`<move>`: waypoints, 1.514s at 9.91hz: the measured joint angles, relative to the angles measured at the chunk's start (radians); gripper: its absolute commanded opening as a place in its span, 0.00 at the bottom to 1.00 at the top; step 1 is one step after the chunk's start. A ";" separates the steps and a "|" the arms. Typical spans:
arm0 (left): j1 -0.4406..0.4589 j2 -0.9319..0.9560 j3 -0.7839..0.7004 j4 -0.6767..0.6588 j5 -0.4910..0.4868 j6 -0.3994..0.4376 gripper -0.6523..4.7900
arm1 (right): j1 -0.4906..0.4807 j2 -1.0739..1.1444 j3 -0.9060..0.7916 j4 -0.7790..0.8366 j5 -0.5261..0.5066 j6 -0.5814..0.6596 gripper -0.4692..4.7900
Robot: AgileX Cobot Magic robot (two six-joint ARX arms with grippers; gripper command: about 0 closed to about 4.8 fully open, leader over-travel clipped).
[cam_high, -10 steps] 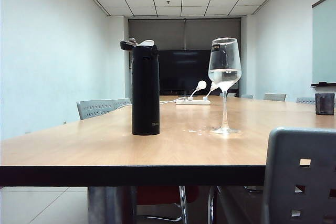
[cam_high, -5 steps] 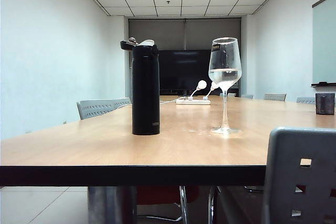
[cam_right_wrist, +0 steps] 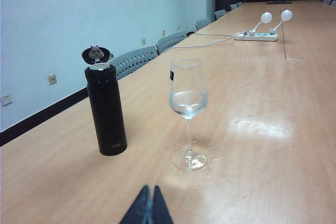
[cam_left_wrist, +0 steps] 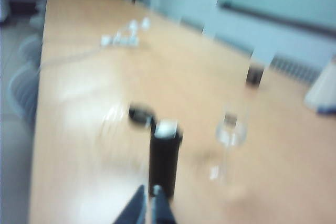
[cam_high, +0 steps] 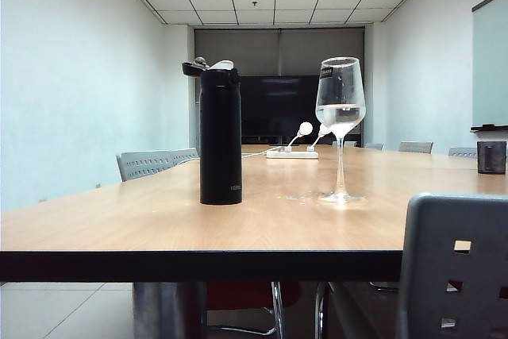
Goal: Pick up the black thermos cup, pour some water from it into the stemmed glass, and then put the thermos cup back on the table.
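The black thermos cup (cam_high: 220, 136) stands upright on the table (cam_high: 119, 228) with its flip-top lid open. To its right stands the stemmed glass (cam_high: 340, 109), with some water in its bowl. Neither gripper shows in the exterior view. The left wrist view is blurred: my left gripper (cam_left_wrist: 148, 195) hangs shut and empty, back from the thermos cup (cam_left_wrist: 164, 156), with the glass (cam_left_wrist: 231, 132) beside it. My right gripper (cam_right_wrist: 148, 190) is shut with nothing in it, above the table, short of the thermos cup (cam_right_wrist: 106, 111) and the glass (cam_right_wrist: 188, 95).
A white power strip (cam_high: 291, 153) with white plugs and a cable lies farther back on the table. A small dark cup (cam_high: 491, 157) stands at the far right. A grey chair back (cam_high: 452, 267) rises at the front right; more chairs (cam_high: 147, 163) line the left side.
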 measured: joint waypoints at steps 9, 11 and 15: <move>0.000 -0.094 -1.067 0.745 0.090 -0.253 0.11 | 0.000 -0.001 -0.405 0.246 0.073 0.078 0.08; 0.000 -0.097 -1.068 0.724 0.090 -0.270 0.11 | 0.000 -0.001 -0.405 0.237 0.048 0.078 0.08; 0.006 -0.230 -1.072 0.663 0.090 -0.269 0.11 | 0.000 -0.001 -0.406 0.225 0.167 0.078 0.08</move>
